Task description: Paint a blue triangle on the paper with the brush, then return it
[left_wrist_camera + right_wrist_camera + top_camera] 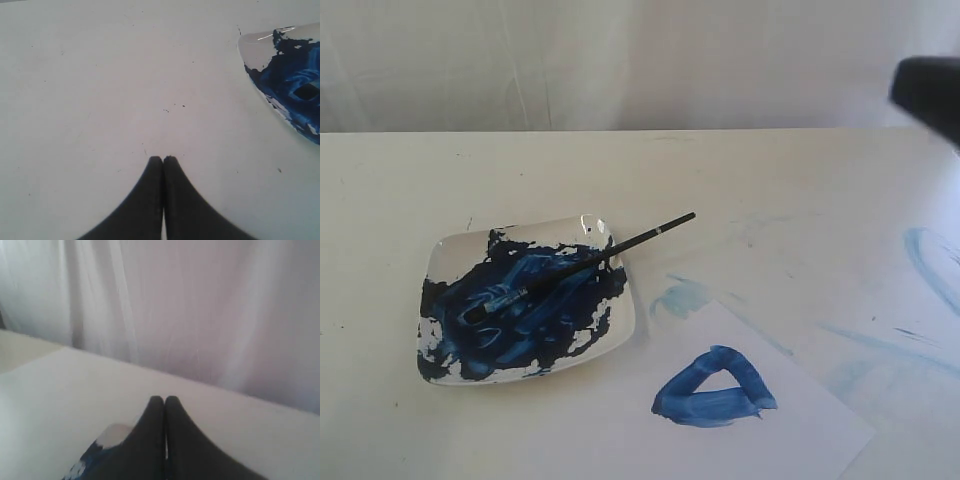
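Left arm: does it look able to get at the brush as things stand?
Probably yes. The brush lies uncovered across the dish, and the left gripper hovers over the table beside the dish's rim with nothing between. Its jaws are shut, so they must open first.

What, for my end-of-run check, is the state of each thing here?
blue triangle: painted, closed outline.
paper: flat, bearing the triangle.
brush: lying in the dish, unheld.
dish: smeared with dark-blue paint.
left gripper: shut, empty.
right gripper: shut, empty.
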`<state>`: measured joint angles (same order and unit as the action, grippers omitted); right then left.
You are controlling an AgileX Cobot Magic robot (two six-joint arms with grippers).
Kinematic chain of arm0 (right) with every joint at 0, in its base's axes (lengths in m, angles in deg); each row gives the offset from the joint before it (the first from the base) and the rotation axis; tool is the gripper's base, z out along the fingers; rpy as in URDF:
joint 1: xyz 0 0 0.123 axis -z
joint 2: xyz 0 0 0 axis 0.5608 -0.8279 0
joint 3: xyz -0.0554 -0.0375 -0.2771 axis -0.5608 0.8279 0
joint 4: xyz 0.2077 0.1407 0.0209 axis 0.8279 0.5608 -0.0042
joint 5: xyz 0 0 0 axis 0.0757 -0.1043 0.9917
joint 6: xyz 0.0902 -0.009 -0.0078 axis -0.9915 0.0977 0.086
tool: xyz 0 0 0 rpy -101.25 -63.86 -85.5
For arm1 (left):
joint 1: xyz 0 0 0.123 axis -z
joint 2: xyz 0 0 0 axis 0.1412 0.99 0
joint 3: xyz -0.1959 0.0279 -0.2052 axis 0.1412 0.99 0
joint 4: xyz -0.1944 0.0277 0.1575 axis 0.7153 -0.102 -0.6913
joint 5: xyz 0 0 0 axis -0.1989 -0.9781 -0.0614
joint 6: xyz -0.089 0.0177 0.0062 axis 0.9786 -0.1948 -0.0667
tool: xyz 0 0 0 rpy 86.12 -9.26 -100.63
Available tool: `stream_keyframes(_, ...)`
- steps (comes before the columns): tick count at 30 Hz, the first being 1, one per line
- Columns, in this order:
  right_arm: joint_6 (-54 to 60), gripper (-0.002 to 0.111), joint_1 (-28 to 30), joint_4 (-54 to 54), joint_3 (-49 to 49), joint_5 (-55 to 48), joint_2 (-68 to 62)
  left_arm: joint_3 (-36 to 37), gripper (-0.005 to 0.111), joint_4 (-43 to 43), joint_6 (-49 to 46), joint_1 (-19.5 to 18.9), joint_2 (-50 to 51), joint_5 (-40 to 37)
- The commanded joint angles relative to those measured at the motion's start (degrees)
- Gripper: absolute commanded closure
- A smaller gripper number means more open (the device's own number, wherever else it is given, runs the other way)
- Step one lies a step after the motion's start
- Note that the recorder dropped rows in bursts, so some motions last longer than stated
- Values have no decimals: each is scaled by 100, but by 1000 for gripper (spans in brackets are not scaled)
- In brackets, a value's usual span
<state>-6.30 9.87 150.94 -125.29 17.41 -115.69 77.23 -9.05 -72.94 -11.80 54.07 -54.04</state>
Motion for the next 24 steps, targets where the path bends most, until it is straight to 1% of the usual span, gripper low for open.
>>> stream_keyframes(1, 78, 108, 70, -163, 58, 433, 1102, 21, 107, -21, 7, 43, -24, -39)
stream_keyframes(5, 78, 108, 467, -435, 414, 269, 1925, 21, 107, -21, 7, 43, -24, -39)
stream_keyframes(8, 78, 108, 915, -435, 855, 243, 2449, 21, 107, -21, 7, 43, -24, -39)
stream_keyframes(11, 78, 108, 1174, -482, 1444, 279, 2819, 21, 107, -21, 7, 43, -24, -39)
stream_keyframes(16, 78, 108, 1228, -670, 2094, 383, 3042, 21, 107, -21, 7, 43, -24, -39)
stream_keyframes(24, -18, 108, 1228, -670, 2616, 335, 3042, 21, 107, -21, -4, 43, -24, -39)
